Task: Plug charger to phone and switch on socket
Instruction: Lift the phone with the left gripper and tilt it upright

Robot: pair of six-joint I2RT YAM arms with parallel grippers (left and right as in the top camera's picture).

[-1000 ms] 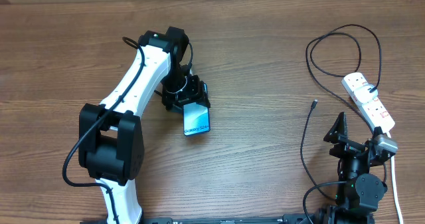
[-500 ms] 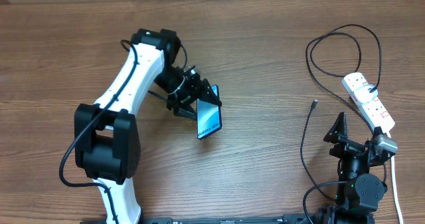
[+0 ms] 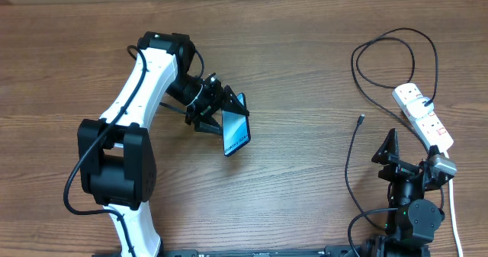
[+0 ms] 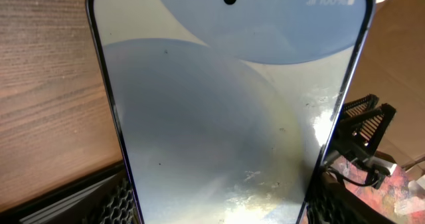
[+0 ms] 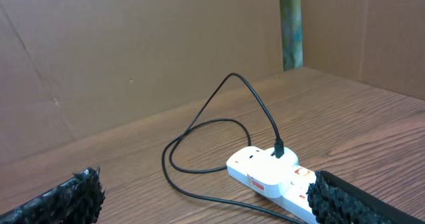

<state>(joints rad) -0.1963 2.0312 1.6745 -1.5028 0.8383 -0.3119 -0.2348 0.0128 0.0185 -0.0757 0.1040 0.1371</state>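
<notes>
- The wooden table [image 3: 305, 59] fills pretty much the whole overhead view.
- The left arm [image 3: 141, 81] is the big white-and-black thing running from the bottom left up toward the upper left of the frame, then bending back toward the middle.
- The right arm [image 3: 412, 211] sits low in the bottom right corner.
- The left gripper [image 3: 226, 114] is pinching the phone [image 3: 235, 133] by its edges, left of centre in the overhead view. The phone is tilted, with its light blue screen showing. On the left wrist cam the phone [image 4: 226, 117] takes up about half of the frame.
- The right gripper [image 3: 412, 159] is spread wide with nothing between the jaws. Its fingers [image 5: 70, 197] sit at the two bottom corners of the right wrist view.
- The socket [image 3: 423, 117] lies diagonally at the right edge, just above the right gripper.
- The charger [image 3: 355, 59] is plugged into the socket's top end and loops up toward the upper right of the frame.
- Its connector tip [image 3: 361, 120] lies loose on the table, right of centre and well apart from the phone.
</notes>
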